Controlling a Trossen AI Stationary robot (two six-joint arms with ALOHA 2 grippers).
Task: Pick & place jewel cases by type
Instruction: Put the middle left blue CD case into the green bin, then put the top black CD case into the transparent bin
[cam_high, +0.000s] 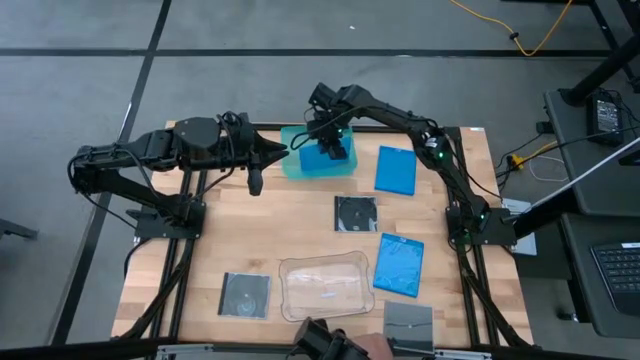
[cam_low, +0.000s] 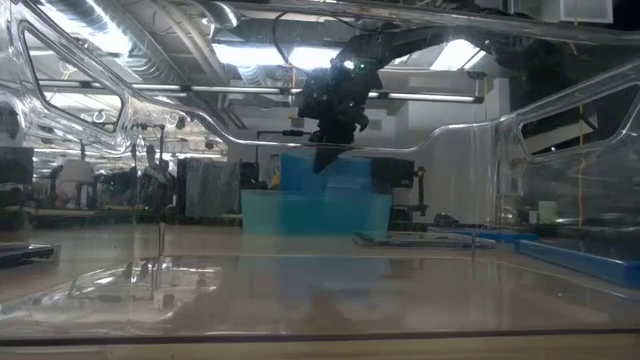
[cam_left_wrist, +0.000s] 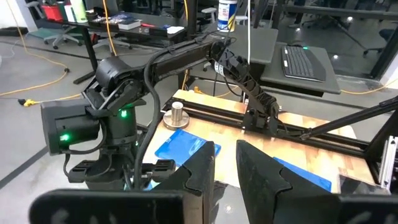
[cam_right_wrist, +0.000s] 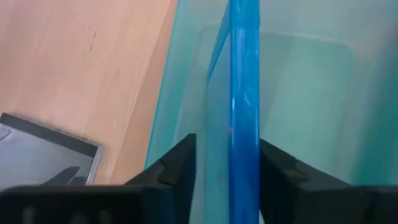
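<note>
Currently my right gripper (cam_right_wrist: 227, 180) hangs over the teal tray (cam_high: 295, 165), jaws parted around an upright blue case (cam_right_wrist: 244, 93) without clamping. Near the tray, two blue cases (cam_high: 395, 170) (cam_high: 399, 265) and three disc cases (cam_high: 355, 213) lie unsorted. Left gripper (cam_left_wrist: 225, 174) waits beside the tray, narrow, empty. Whether the case touches bottom is hidden.
</note>
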